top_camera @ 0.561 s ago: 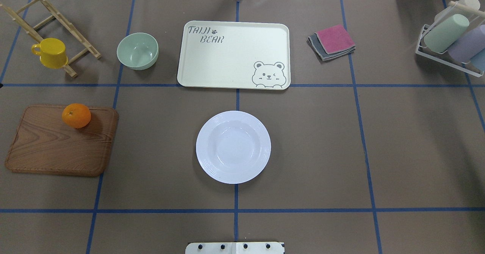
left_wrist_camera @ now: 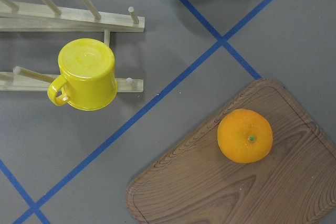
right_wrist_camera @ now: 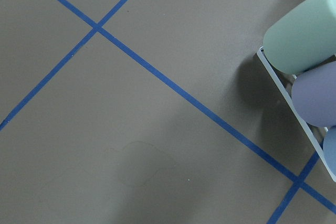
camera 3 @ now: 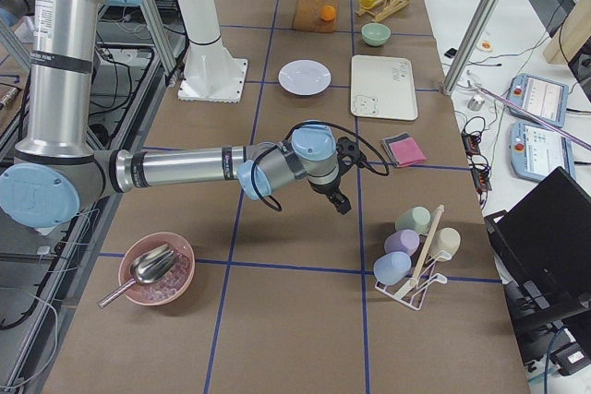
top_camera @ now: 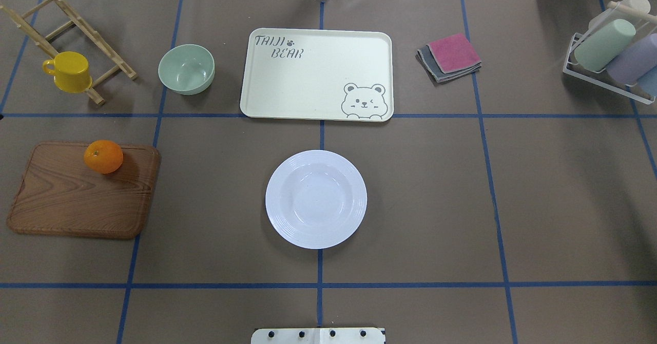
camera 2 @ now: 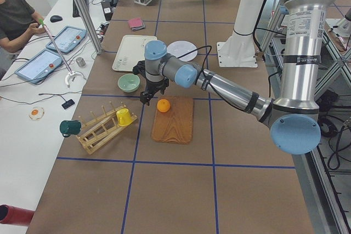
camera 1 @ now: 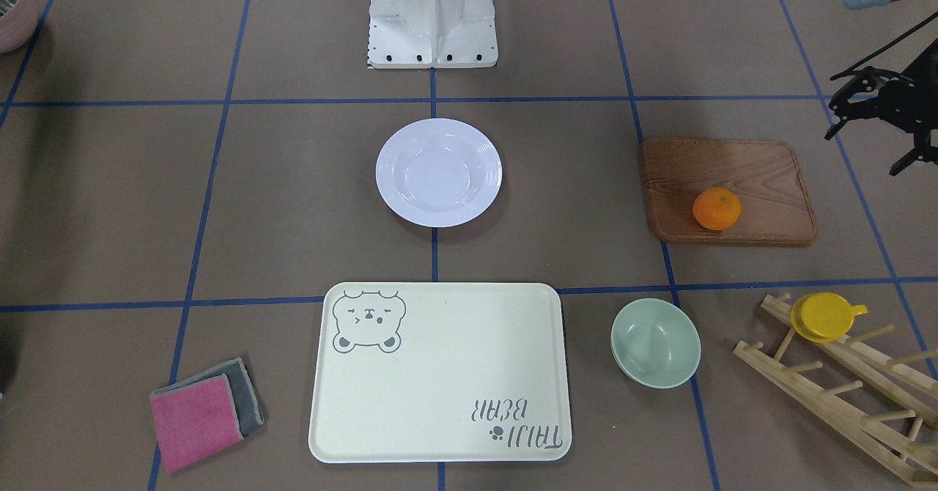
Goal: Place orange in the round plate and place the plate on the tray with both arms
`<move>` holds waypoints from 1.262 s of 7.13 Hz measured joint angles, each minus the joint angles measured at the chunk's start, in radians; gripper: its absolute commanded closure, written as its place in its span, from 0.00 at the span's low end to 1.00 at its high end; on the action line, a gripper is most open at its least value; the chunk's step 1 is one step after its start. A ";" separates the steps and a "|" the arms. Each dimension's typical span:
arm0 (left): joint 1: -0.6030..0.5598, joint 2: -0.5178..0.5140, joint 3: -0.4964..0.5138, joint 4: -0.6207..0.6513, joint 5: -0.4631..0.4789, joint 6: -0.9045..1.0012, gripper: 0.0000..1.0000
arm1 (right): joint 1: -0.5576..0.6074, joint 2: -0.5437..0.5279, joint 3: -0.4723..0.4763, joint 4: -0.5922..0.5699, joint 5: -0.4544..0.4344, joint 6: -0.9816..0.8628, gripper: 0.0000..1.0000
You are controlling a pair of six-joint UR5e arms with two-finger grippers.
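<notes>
The orange (top_camera: 103,156) sits on the far edge of a brown wooden board (top_camera: 77,200), on the table's left. The white round plate (top_camera: 316,198) lies empty at the centre, and the cream bear tray (top_camera: 308,77) lies empty behind it. My left gripper (camera 1: 861,155) hangs open above the table near the board, a little off from the orange (camera 1: 717,208). The left wrist view shows the orange (left_wrist_camera: 245,136) right of centre, with no fingers in view. My right gripper (camera 3: 342,196) hovers over bare table near the cup rack; it is open.
A pale-green bowl (top_camera: 186,69) stands left of the tray. A yellow cup (top_camera: 69,71) hangs on a wooden rack (top_camera: 77,20) at the far left. Folded cloths (top_camera: 451,56) lie right of the tray, and a rack of cups (top_camera: 611,51) stands at the far right.
</notes>
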 measured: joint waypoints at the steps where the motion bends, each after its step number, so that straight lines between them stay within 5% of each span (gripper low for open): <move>1: 0.000 0.000 0.000 0.000 0.000 0.000 0.01 | 0.000 0.000 0.000 0.000 0.000 0.000 0.00; 7: 0.000 -0.001 -0.034 -0.001 -0.011 -0.001 0.01 | -0.001 -0.007 -0.021 0.009 -0.001 0.007 0.00; 9: -0.001 0.004 -0.039 -0.001 -0.027 -0.001 0.01 | -0.001 -0.028 -0.101 0.146 0.004 0.013 0.00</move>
